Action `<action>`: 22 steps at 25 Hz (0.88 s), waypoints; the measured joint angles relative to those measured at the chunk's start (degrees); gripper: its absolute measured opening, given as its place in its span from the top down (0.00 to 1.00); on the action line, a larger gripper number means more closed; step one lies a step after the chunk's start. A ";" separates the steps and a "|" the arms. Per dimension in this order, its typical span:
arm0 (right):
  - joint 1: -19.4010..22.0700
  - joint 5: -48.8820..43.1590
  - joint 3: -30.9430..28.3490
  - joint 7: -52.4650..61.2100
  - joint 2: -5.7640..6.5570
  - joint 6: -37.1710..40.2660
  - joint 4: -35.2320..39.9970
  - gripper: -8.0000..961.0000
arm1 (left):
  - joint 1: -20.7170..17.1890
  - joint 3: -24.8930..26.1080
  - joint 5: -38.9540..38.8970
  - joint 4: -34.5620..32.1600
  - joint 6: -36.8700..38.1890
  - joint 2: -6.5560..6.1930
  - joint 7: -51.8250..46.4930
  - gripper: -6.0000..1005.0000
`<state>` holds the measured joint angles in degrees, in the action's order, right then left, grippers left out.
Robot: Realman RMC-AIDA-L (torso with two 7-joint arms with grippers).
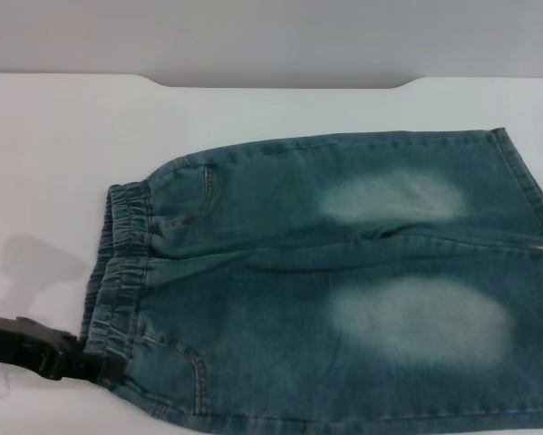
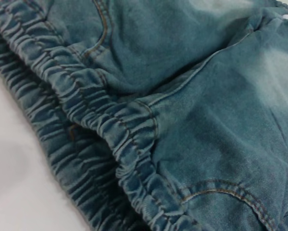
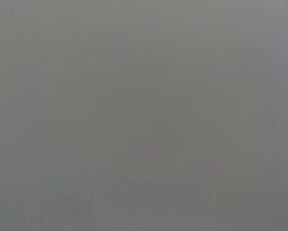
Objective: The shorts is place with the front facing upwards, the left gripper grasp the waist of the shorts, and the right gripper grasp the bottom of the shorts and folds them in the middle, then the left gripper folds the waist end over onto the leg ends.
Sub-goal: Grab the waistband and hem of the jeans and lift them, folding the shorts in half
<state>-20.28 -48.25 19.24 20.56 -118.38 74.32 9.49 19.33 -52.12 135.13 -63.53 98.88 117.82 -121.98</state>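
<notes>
The blue-green denim shorts (image 1: 344, 299) lie flat on the white table (image 1: 44, 154), front up, with two pale faded patches showing. The gathered waist of the shorts (image 1: 121, 263) is at the left. The bottom of the shorts (image 1: 525, 181), the stitched leg ends, is at the right and runs out of the picture. My left gripper (image 1: 108, 367), a black claw on a black arm, comes in from the lower left and meets the near corner of the waist. The left wrist view shows the ruffled waist (image 2: 86, 110) close up. My right gripper is out of view.
The table's far edge (image 1: 280, 86) runs across the back with a shallow notch in it. Bare white tabletop lies left of and behind the shorts. The right wrist view is a plain grey field.
</notes>
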 joint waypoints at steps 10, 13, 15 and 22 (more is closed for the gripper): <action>0.06 0.00 -0.60 0.00 0.00 0.00 0.00 0.47 | 0.06 -1.46 0.42 0.07 0.36 -0.16 -0.05 0.55; 0.07 0.00 -0.61 0.00 0.00 0.01 0.00 0.47 | 0.05 -2.01 0.44 0.04 0.35 -0.15 -0.07 0.67; 0.06 0.00 -0.61 0.00 0.00 0.02 0.00 0.47 | 0.05 -2.25 0.47 0.05 0.27 -0.12 -0.10 0.75; -0.26 -1.04 0.23 0.98 0.00 0.03 0.42 0.47 | 0.10 -2.28 0.50 0.08 -0.08 -0.10 -0.11 0.95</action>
<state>-20.53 -49.29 19.47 21.55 -118.38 74.35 9.91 19.43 -54.41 135.62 -63.46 98.80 117.72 -122.08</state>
